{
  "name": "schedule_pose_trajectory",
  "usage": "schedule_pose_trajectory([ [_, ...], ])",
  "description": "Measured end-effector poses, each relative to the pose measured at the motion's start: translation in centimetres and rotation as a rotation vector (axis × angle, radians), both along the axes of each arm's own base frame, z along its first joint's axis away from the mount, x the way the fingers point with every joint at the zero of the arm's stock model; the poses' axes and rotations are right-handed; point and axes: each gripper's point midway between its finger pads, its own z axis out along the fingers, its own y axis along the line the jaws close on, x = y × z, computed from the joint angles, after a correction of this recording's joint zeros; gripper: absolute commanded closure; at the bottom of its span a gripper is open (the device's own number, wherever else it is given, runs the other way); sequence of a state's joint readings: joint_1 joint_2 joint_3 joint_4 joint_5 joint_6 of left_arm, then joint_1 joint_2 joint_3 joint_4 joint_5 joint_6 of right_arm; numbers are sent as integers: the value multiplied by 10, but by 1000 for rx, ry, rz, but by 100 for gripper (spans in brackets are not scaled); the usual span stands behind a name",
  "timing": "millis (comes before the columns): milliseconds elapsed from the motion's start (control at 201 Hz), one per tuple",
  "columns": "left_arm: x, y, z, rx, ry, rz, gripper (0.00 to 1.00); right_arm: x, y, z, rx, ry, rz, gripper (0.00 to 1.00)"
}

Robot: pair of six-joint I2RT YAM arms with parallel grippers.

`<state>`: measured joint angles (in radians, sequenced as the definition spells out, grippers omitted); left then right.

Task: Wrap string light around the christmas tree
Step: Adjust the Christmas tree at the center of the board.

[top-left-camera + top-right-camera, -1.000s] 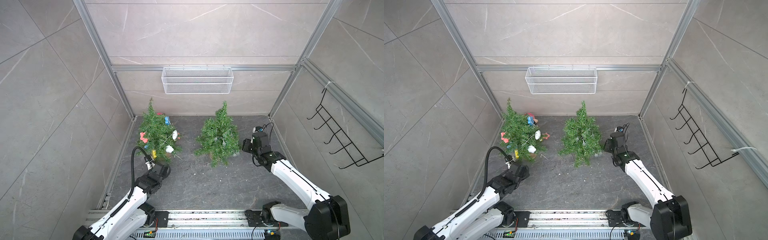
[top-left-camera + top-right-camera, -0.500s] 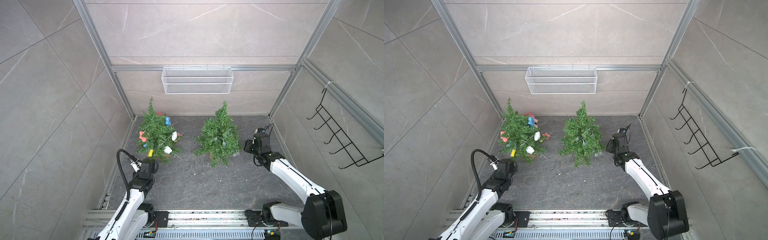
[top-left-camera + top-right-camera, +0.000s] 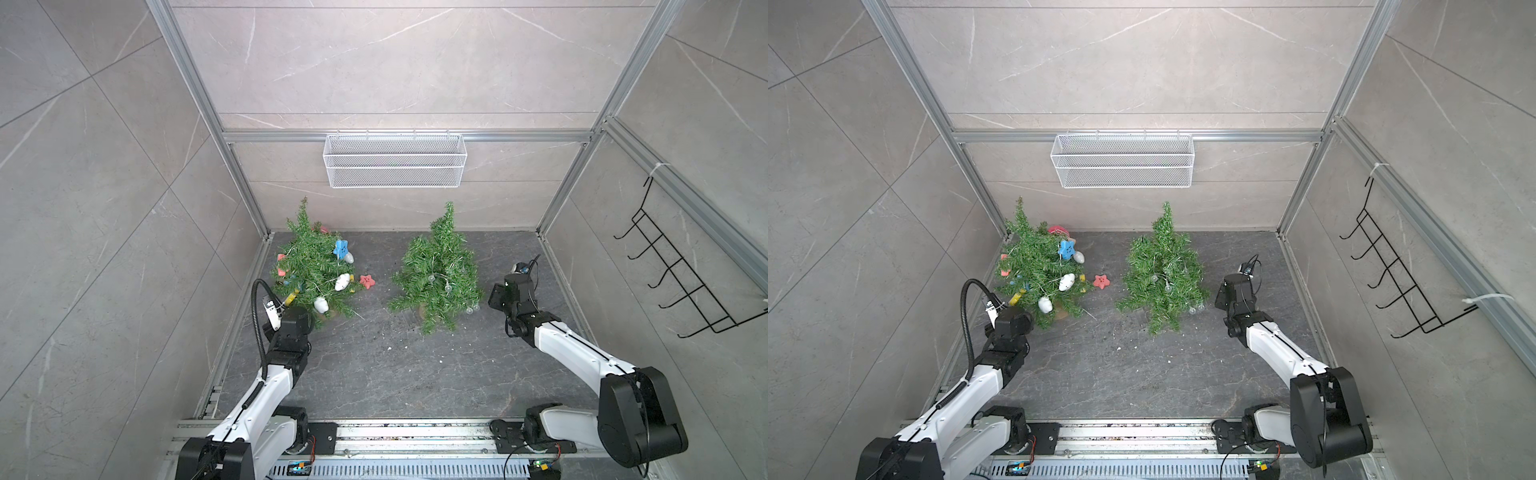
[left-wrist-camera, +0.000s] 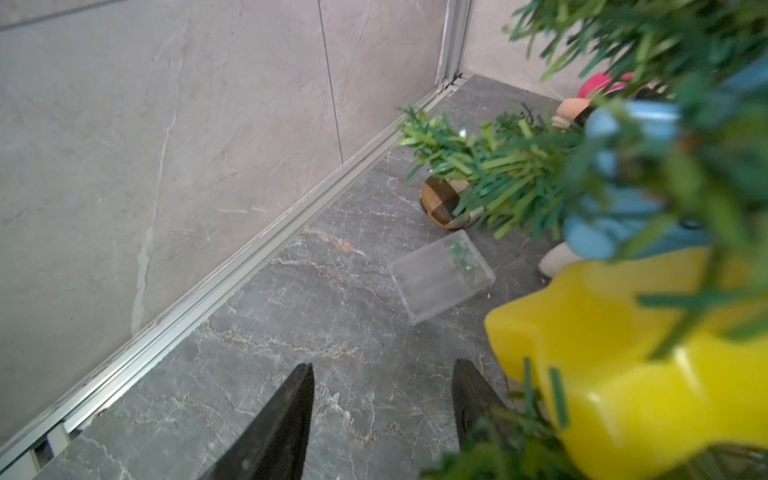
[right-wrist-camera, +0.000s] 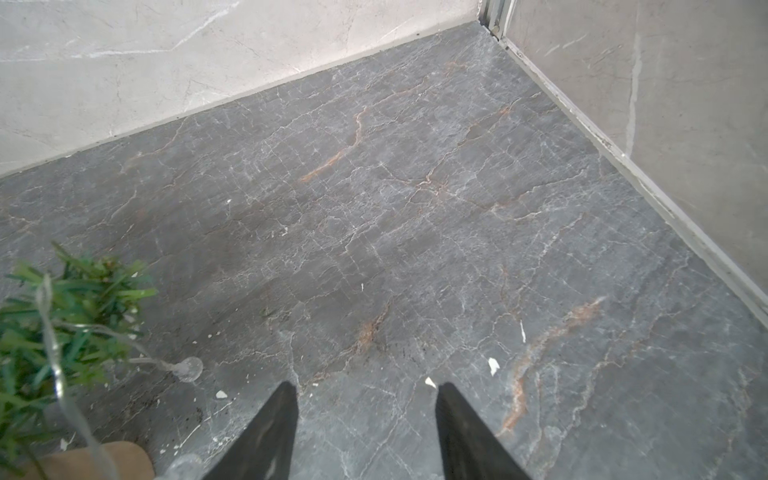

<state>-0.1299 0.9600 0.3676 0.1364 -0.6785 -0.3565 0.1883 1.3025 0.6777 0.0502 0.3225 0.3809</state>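
Note:
Two small green christmas trees stand on the dark floor. The left tree (image 3: 309, 266) carries coloured ornaments on a thin wire, among them a yellow one (image 4: 602, 374) close beside my left gripper (image 4: 382, 370). That gripper is open and empty, low at the tree's near-left side. A clear battery box (image 4: 442, 276) lies on the floor ahead of it. The right tree (image 3: 438, 270) has a string light (image 3: 448, 286) with clear bulbs draped over it, and one bulb (image 5: 189, 369) rests on the floor. My right gripper (image 5: 365, 388) is open and empty, just right of this tree.
A pink star (image 3: 367, 281) lies on the floor between the trees. A white wire basket (image 3: 395, 160) hangs on the back wall and a black hook rack (image 3: 681, 282) on the right wall. The left wall rail (image 4: 232, 274) runs close by my left gripper.
My left arm has swung left and then forward to the left tree's near-left side. The right arm has hardly shifted beside the right tree.

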Motion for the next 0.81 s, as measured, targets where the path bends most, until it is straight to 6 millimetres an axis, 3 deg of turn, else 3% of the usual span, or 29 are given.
schedule_pose_trajectory([
  [289, 18, -19, 0, -60, 30, -95, 44, 3, -1, -5, -2, 7, -3, 44],
  [806, 58, -50, -23, -173, 139, -222, 44, 7, -4, -3, 2, -11, -13, 44],
])
